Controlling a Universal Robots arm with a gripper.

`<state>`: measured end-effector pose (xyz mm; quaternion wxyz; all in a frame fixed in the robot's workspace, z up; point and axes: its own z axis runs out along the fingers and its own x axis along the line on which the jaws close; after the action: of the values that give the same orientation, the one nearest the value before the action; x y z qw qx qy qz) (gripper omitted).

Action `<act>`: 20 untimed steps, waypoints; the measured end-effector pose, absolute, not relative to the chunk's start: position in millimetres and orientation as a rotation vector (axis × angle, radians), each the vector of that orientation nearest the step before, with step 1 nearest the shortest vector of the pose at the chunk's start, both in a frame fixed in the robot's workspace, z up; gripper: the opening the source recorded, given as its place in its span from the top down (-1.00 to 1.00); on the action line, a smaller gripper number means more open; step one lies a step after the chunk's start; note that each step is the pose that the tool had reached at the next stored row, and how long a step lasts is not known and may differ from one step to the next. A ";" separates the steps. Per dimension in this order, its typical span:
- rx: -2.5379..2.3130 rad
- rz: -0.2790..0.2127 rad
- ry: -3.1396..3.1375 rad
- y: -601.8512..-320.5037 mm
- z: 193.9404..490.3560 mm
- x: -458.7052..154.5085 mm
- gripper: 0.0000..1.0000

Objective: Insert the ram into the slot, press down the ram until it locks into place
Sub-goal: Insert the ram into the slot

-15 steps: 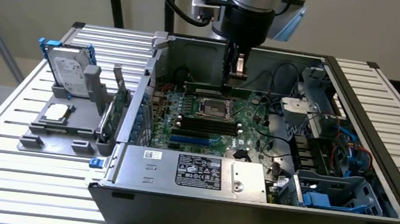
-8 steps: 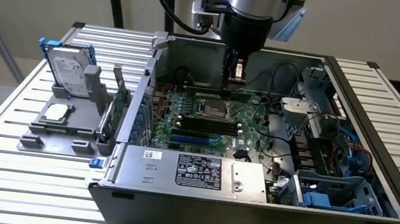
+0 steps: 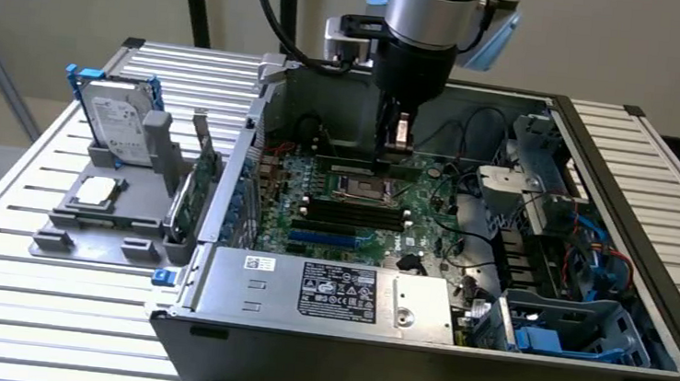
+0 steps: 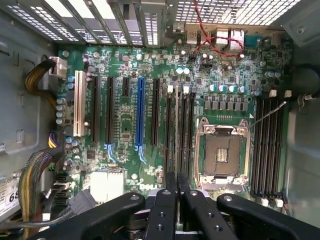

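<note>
At the near edge of the open computer case [image 3: 423, 369] sits the labelled power supply [image 3: 306, 289]. Off to the exterior view's left, a grey tray [image 3: 72, 220] carries a hard drive [image 3: 118, 125] and the taller green card [image 3: 201, 183], well apart from the work.

Farther in lies the motherboard [image 4: 115, 65], with a bank of black memory slots [image 3: 351, 215] just on the near side of the empty processor socket [image 3: 358, 190]. The gripper [image 4: 176, 184] hangs inside the case above this part of the board. Its fingers are drawn together with only a sliver between them, apparently clamped on the ram [image 4: 176, 135]. In the wrist view the ram shows as a thin pale edge running out from the fingertips along the line of the slots (it is seen edge-on, so its chips are hidden).

Judging by this, the pick-up and the carry are done, and the stick is lined up lengthwise with a slot. Whether its lower edge has entered the slot cannot be told. The white latches [image 4: 186, 89] at the slot ends give no sign of being locked, so seating and pressing down appear not yet done.
</note>
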<state>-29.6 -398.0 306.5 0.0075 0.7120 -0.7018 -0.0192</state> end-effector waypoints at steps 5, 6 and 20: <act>2.213 -0.060 -2.208 -395.9 297.3 -29.6 0.75; 2.211 -0.060 -2.210 -395.8 295.6 -29.6 0.75; 2.195 -0.045 -2.217 -395.7 270.4 -29.6 0.75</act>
<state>-29.6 -395.7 270.4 0.0107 0.7036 -0.7104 -0.0146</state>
